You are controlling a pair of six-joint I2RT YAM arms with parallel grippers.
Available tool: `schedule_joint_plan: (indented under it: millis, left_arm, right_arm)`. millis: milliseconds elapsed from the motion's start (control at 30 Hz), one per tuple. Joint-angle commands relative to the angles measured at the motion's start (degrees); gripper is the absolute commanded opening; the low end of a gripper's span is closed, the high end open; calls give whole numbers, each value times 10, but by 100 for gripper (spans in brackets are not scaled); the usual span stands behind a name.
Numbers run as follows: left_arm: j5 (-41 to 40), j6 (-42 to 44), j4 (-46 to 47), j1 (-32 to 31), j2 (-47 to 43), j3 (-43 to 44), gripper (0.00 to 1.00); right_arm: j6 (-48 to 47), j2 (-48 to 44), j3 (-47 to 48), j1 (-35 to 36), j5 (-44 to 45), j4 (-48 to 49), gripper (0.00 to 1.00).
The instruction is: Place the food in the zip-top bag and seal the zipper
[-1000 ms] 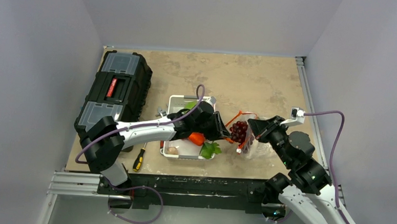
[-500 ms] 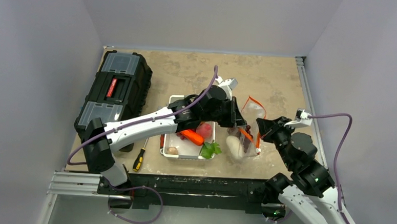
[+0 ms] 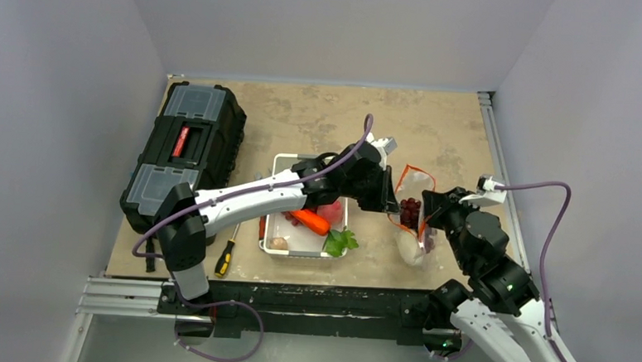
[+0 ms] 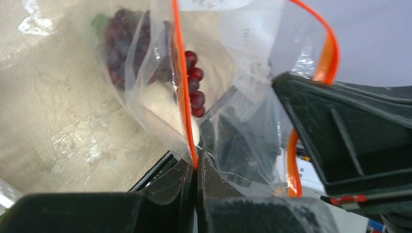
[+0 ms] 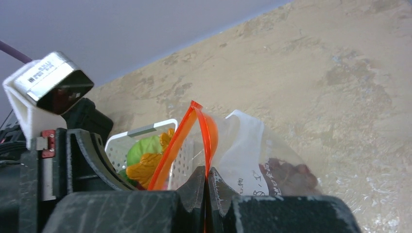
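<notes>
The left claw (image 4: 196, 171) and right claw (image 5: 206, 180) each pinch shut on the bag (image 3: 415, 186) at its rim; a hard tug apart could slip it free, spilling the grapes (image 3: 411, 209) inside.

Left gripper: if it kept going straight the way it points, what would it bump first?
The zip-top bag that the left gripper pinches in its jaws, then probably the grapes inside; depth is hard to judge.
</notes>
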Motion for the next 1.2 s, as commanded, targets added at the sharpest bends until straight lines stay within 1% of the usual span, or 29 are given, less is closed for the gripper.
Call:
schedule_joint_plan:
  millis: [0, 100, 300, 367, 467, 633, 733, 833, 900, 933, 1067, 1133, 1167]
  left_arm:
    - [27, 30, 21, 0, -35, 61, 1]
    - [18, 29, 24, 1, -39, 47, 2]
    - [21, -11, 40, 22, -15, -32, 2]
    - [24, -12, 39, 24, -19, -41, 2]
    - [12, 11, 19, 22, -36, -15, 5]
    - [14, 33, -4, 22, -57, 42, 8]
    - [17, 34, 2, 21, -68, 34, 11]
    - [5, 31, 2, 24, -71, 3, 16]
    - [10, 23, 5, 31, -68, -21, 22]
    - [11, 20, 9, 34, -69, -34, 27]
    - [6, 24, 7, 44, -88, -65, 56]
    - [-5, 37, -10, 47, -106, -67, 65]
    - [-12, 45, -22, 47, -118, -67, 68]
  right_arm:
    - [-24, -2, 43, 0, 28, 21, 0]
    - [-12, -5, 33, 1, 13, 29, 0]
    - [50, 2, -80, 1, -2, 83, 0]
    - [49, 9, -89, 0, -14, 94, 0]
    - [24, 18, -65, 1, -8, 95, 0]
    - [-18, 23, 17, 1, 12, 65, 0]
    - [-26, 17, 44, 1, 8, 54, 0]
    - [-30, 11, 23, 1, 21, 67, 0]
    - [-28, 13, -11, 1, 32, 77, 0]
    - [-23, 17, -26, 1, 35, 79, 0]
    - [-16, 35, -56, 1, 36, 89, 0]
    - [-25, 40, -51, 1, 42, 89, 0]
    - [-30, 40, -46, 1, 43, 88, 0]
